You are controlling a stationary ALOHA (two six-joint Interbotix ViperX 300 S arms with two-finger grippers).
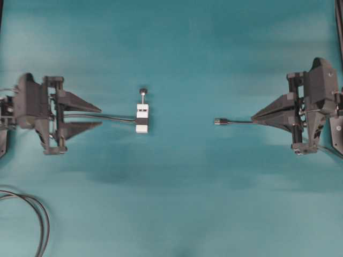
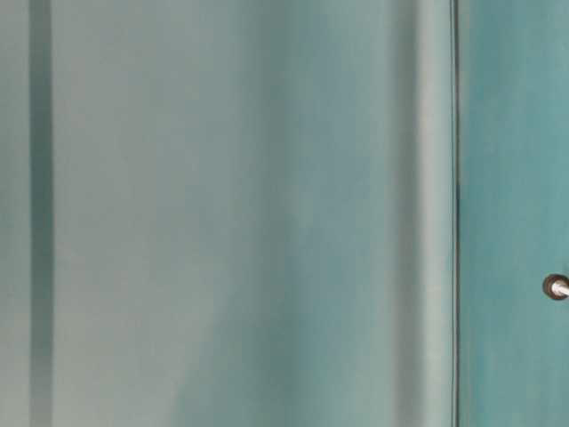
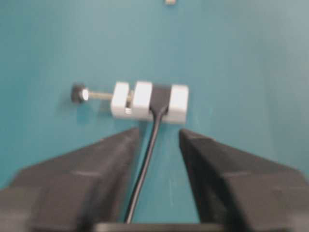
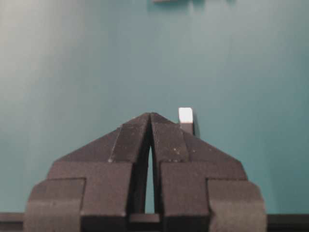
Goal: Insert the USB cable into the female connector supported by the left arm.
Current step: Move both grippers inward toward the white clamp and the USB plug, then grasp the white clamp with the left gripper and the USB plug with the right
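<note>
- Fingers of the left gripper spread apart, left of centre, straddling the female connector cable.
- Right gripper pinched together at the right; USB cable plug lies off its tips.

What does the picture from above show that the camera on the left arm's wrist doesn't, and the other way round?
Only the overhead view shows the right gripper, shut, with the USB cable and its plug lying on the table beyond its tip toward the middle, and a black cable loop at the lower left corner.

Only the left wrist view shows, close up, the black socket seated in the white block and the gap between the two fingers.

Both show the female connector on the teal table, its knobbed pin, its thin tail running back between the fingers of the open left gripper.
</note>
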